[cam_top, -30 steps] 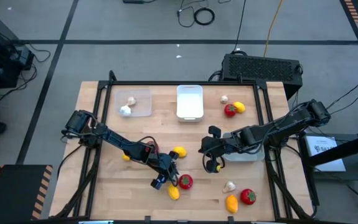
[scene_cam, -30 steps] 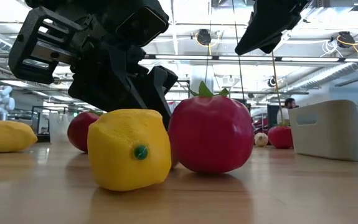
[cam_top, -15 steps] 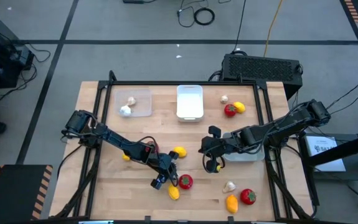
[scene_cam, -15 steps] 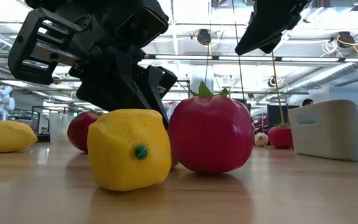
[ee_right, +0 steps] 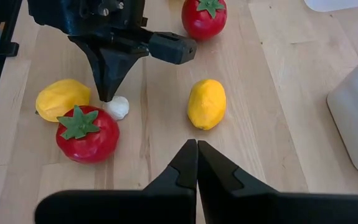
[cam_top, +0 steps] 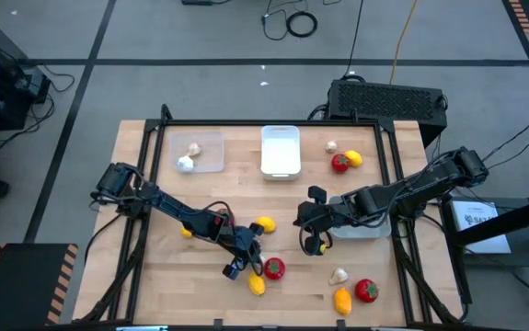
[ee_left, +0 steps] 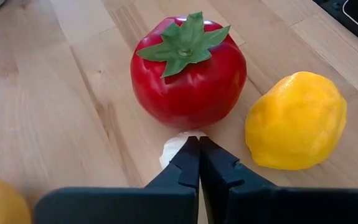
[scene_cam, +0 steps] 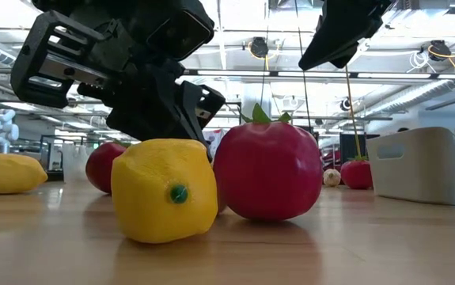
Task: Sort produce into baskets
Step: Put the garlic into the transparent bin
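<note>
While both pincers (cam_top: 252, 260) (cam_top: 312, 246) stay pressed together, four tomatoes (cam_top: 274, 268) and three baskets (cam_top: 281, 150) show.

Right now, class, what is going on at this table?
A two-armed robot is sorting toy produce into trays. The left pincer is down at the table's front edge, shut, its tips at a small white bulb beside a tomato and a lemon; whether it grips the bulb is unclear. The right pincer waits shut above mid-table. Two bulbs lie in the clear tray.
</note>
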